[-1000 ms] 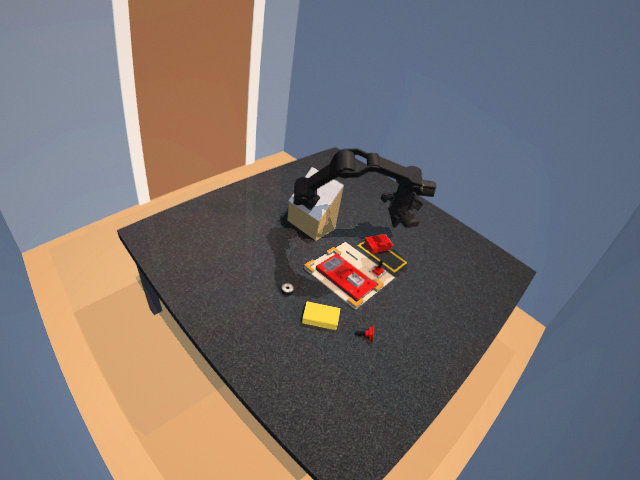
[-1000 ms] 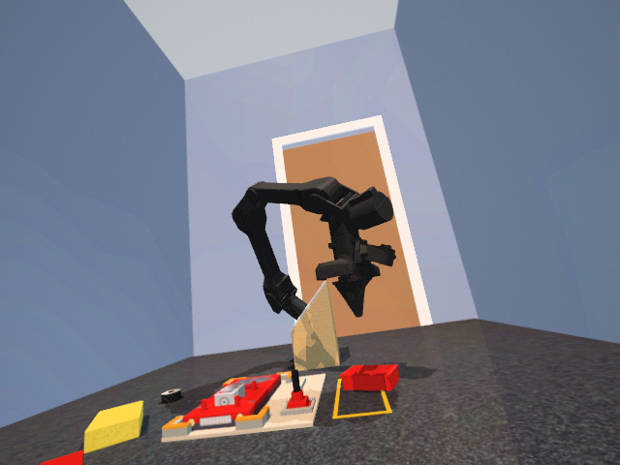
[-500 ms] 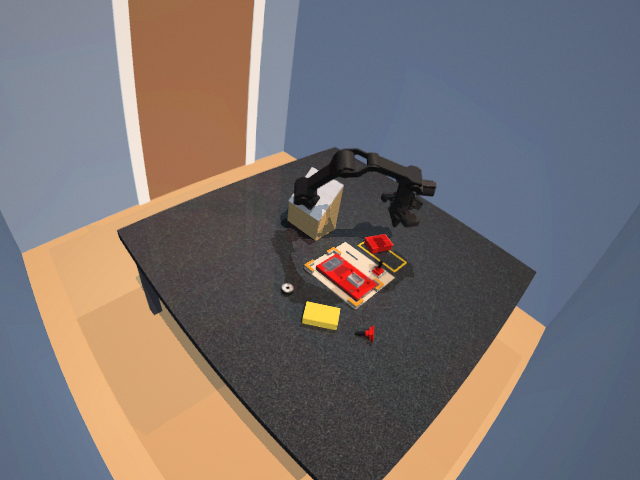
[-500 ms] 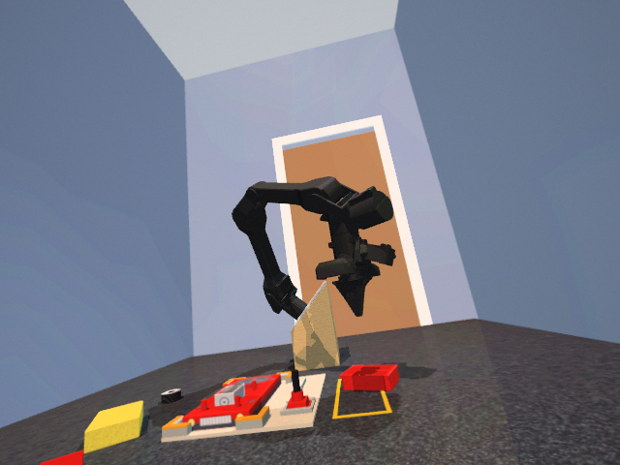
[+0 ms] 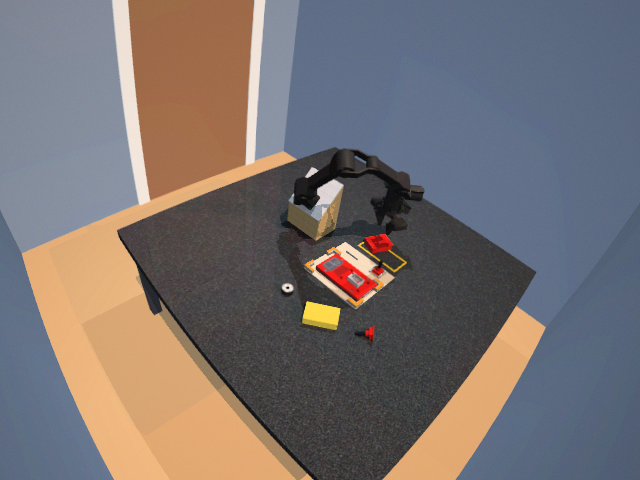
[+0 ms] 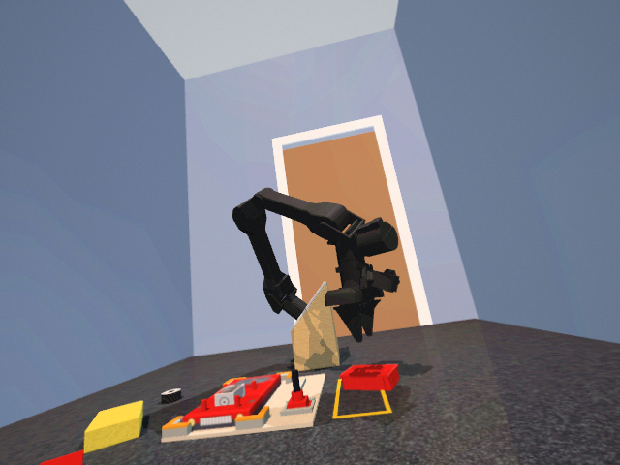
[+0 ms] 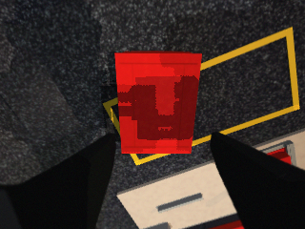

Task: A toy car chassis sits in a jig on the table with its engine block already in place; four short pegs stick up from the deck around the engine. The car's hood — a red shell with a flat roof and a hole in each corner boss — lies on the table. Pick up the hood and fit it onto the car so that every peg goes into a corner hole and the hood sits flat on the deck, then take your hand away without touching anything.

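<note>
Gripper (image 7: 162, 157) open, empty, above hood (image 7: 158, 102). Hood looks light, rigid, hollow; I'd pinch its two long side walls.

the gripper (image 6: 361, 330) hangs open in the air with nothing in it. the red hood (image 6: 369, 376) lies on the table (image 6: 500, 390) just below the jaws, apart from them.

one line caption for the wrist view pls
Open jaws hover above the red hood, which lies hollow side up across a corner of the yellow outline.
</note>
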Robot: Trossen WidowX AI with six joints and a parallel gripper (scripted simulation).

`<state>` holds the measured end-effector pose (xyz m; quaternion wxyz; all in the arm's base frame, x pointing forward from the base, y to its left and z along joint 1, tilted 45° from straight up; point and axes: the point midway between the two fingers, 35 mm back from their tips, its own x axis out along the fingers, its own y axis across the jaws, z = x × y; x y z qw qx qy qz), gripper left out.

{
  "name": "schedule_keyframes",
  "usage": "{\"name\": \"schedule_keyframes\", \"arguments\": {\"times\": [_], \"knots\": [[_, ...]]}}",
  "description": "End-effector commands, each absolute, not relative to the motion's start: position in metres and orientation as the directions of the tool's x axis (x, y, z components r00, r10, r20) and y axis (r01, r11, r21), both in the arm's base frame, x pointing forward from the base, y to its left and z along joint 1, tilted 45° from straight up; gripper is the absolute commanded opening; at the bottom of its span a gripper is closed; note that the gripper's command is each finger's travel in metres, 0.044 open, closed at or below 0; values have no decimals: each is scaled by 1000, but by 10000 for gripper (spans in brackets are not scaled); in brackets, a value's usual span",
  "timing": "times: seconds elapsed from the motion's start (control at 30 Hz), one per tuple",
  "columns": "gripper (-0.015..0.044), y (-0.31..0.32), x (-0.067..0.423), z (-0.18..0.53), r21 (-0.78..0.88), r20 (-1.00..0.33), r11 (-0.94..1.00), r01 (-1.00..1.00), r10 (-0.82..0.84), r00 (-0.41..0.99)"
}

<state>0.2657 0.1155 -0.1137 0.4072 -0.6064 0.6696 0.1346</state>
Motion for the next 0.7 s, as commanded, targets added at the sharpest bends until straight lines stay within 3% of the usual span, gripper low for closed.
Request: {"name": "schedule_keyframes", "arguments": {"times": [0.0,0.07,0.67], "knots": [[394,113,262,-116,-319,-714,235,-918,-697,69],[440,112,262,-117,-319,-714,235,-918,-697,69],[440,103,264,-127,-319,-714,235,-918,-697,70]]}}
